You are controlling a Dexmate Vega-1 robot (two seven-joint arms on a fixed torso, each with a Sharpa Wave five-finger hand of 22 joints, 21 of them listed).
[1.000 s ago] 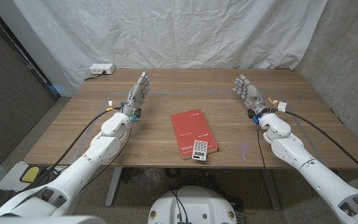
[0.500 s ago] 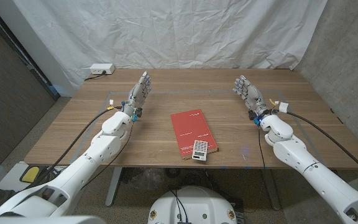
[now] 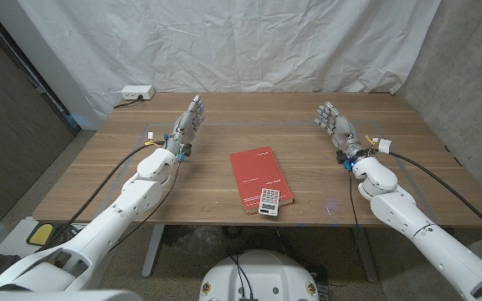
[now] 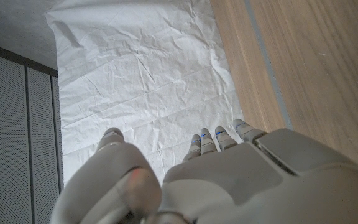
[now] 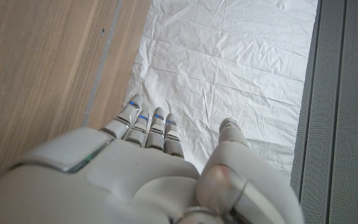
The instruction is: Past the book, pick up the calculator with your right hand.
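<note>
Calculator (image 3: 269, 201) on red book's (image 3: 258, 175) near corner, desk (image 3: 99, 171) front edge; both hands (image 3: 187, 127) (image 3: 335, 125) spread, holding nothing.

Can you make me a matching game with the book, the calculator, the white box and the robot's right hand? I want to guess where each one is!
Things:
1. book
2. calculator
3. white box
4. right hand

Places:
A. far left corner of the table
B. lying on the book's near corner
C. middle of the table
D. right side of the table, fingers apart, holding nothing

Pairs: 1-C, 2-B, 3-A, 4-D
</note>
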